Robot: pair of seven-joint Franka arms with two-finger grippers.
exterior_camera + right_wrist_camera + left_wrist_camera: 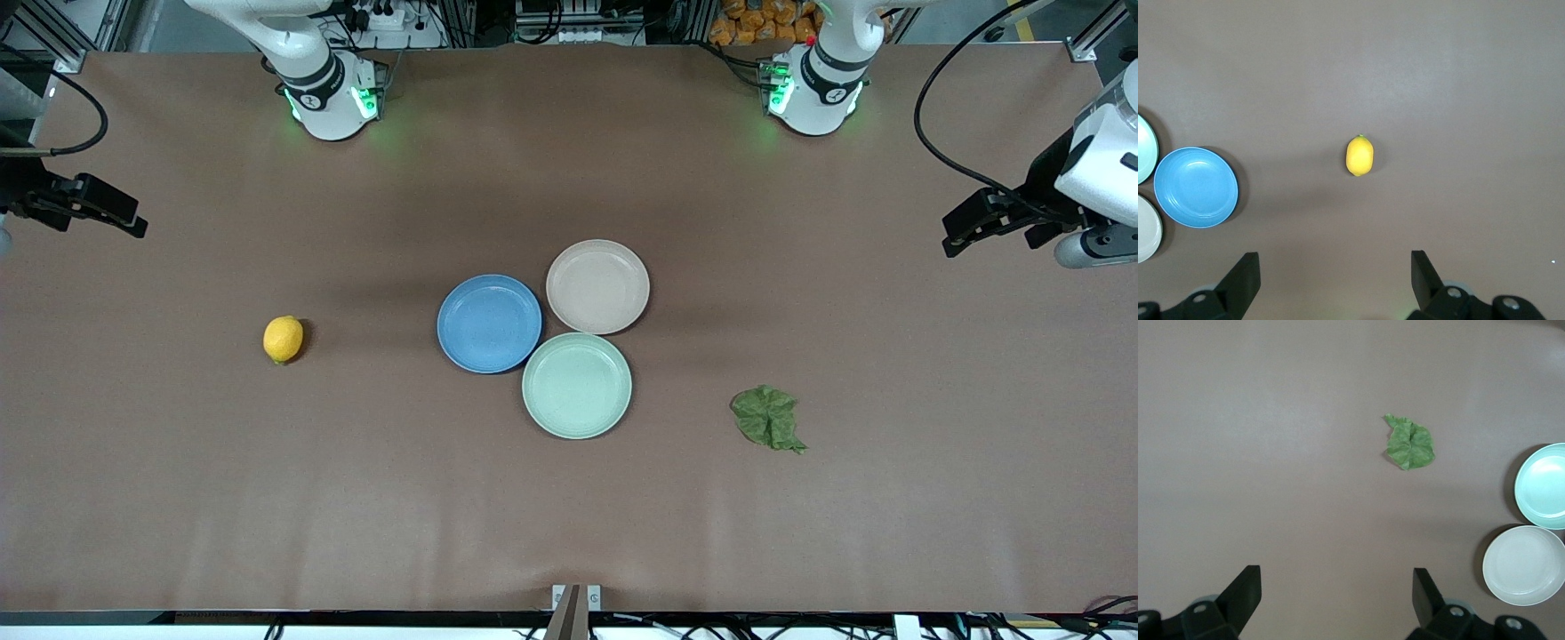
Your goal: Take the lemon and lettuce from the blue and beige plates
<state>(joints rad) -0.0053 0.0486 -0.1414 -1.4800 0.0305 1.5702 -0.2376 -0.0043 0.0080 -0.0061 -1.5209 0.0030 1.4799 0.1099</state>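
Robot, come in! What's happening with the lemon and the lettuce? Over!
Left gripper and right gripper open, waiting high at the table ends. Lemon and lettuce on bare table, not on plates. Nothing in the way.

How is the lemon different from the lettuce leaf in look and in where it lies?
The lemon is yellow, oval and smooth; the lettuce is dark green, flat and crinkled. The lemon lies toward the right arm's end of the table, beside the blue plate; the lettuce lies toward the left arm's end, nearer the front camera, beside the mint-green plate. Both rest on the bare table, on no plate.
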